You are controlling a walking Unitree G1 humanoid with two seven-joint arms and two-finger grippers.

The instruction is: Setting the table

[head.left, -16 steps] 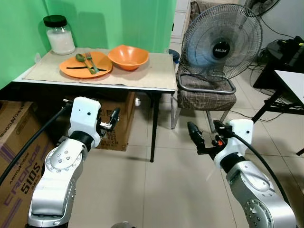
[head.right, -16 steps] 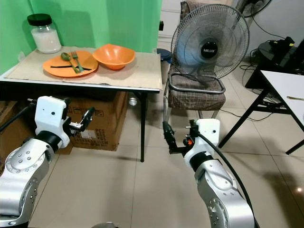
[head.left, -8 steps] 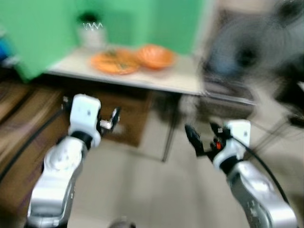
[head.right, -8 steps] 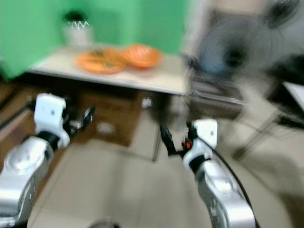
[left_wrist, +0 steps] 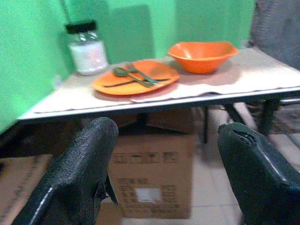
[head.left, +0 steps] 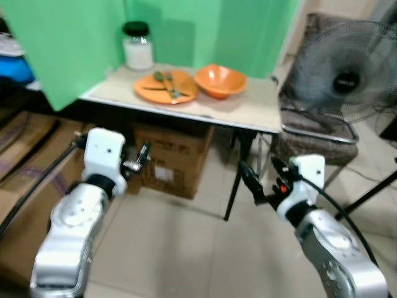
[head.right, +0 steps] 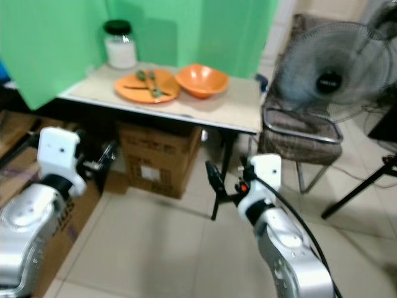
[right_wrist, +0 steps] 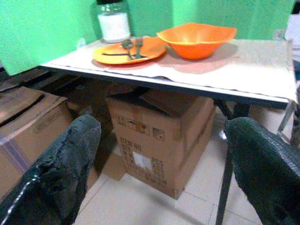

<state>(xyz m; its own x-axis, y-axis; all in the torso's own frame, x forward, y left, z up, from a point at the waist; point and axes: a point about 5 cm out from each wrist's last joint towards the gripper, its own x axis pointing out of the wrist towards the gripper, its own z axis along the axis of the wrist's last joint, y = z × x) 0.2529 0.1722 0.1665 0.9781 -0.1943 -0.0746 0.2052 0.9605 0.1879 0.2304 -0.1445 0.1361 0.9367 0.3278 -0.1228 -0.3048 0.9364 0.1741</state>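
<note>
Orange round plate [head.left: 165, 87] and bowl [head.left: 219, 81] sit far on the desk [head.left: 248, 112]; I'd close in squarely, both hands [head.left: 141, 159] [head.left: 250, 182] spread wide, empty.

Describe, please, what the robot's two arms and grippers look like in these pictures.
Both arms are rounded silver metal segments, each ending in a white boxy wrist housing. A thick black cable runs along each arm. The left gripper and right gripper each have two long black fingers with a rough, textured surface. The right wrist carries a small red-orange mark beside the gripper base.
</note>
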